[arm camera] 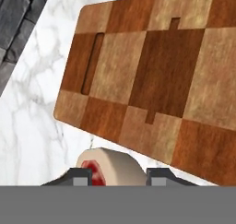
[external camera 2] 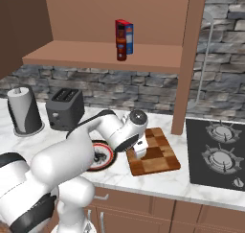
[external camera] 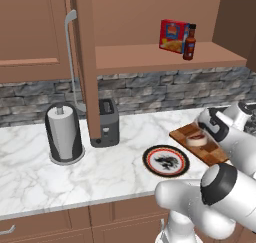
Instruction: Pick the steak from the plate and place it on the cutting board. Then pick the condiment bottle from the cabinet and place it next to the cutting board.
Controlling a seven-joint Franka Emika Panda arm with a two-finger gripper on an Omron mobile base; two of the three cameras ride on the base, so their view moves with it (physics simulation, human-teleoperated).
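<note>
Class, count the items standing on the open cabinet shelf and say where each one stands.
2. A red and yellow box stands near the shelf's middle; the condiment bottle stands right beside it, toward the shelf's front edge. Nothing else shows, though the shelf's ends are partly hidden.

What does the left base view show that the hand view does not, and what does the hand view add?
Left base view: the empty plate, the condiment bottle on the cabinet shelf, and a toaster. Hand view: the gripper closed on the steak. Both: the steak, the checkered cutting board and the marble counter.
</note>
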